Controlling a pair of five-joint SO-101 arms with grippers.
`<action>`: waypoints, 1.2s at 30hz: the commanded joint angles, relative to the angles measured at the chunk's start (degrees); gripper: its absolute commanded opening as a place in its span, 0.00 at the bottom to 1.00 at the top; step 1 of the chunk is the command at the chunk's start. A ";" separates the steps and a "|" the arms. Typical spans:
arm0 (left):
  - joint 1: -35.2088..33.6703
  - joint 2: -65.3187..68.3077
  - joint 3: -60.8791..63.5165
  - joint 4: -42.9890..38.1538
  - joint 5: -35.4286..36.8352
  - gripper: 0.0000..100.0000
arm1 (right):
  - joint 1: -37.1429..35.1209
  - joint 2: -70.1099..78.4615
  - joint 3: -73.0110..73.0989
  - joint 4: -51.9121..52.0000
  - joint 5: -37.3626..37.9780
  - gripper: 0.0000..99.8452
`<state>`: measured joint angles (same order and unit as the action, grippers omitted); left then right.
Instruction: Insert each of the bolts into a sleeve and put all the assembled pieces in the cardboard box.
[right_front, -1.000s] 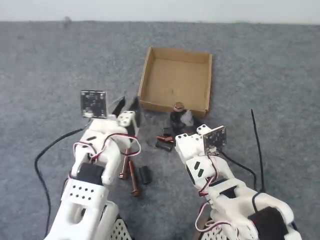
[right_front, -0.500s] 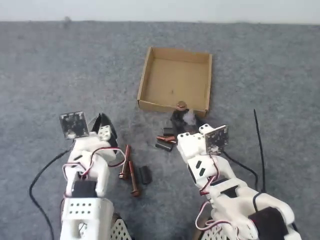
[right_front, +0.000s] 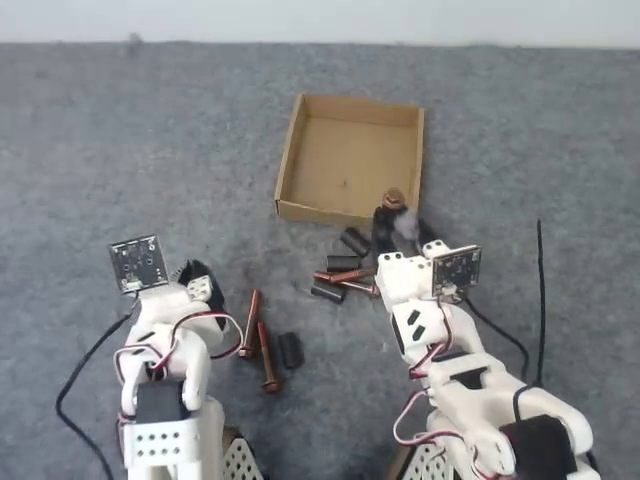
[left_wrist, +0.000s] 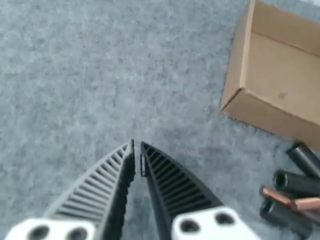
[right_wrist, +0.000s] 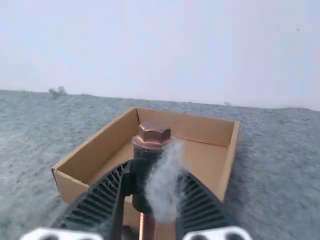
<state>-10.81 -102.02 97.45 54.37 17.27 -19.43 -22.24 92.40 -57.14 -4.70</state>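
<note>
My right gripper (right_wrist: 151, 176) is shut on an assembled piece (right_wrist: 150, 142), a copper hex-head bolt standing upright in a black sleeve, with a tuft of grey fluff clinging to it. In the high view this gripper (right_front: 396, 226) is just in front of the cardboard box (right_front: 292, 150), near its front right corner. Two loose bolts (right_front: 257, 338) and a black sleeve (right_front: 289, 350) lie beside the left arm. More sleeves (right_front: 343, 263) and two bolts (right_front: 347, 276) lie in front of the box. My left gripper (left_wrist: 137, 146) is shut and holds nothing, low over the carpet left of the bolts.
Grey carpet covers the whole floor. The box's inside looks bare. Black cables trail beside both arms, one to the right (right_front: 540, 300) and one to the lower left (right_front: 85, 350). A pale wall runs along the back.
The left arm has drawn back from near the box toward the lower left. The right gripper has carried the assembled piece rightward and closer to the box's front wall.
</note>
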 joint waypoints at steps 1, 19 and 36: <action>-0.18 -2.11 -0.84 2.11 -0.79 0.02 | 0.92 -3.03 -5.10 1.45 0.62 0.01; 3.34 -2.11 -0.92 5.01 -14.68 0.02 | 1.63 -3.03 -29.19 40.75 0.62 0.01; 3.43 -2.11 -0.92 5.01 -14.68 0.02 | 6.20 -2.24 -59.52 86.02 8.62 0.01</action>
<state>-7.56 -102.81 97.45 59.30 3.12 -14.07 -22.24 39.38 25.67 1.54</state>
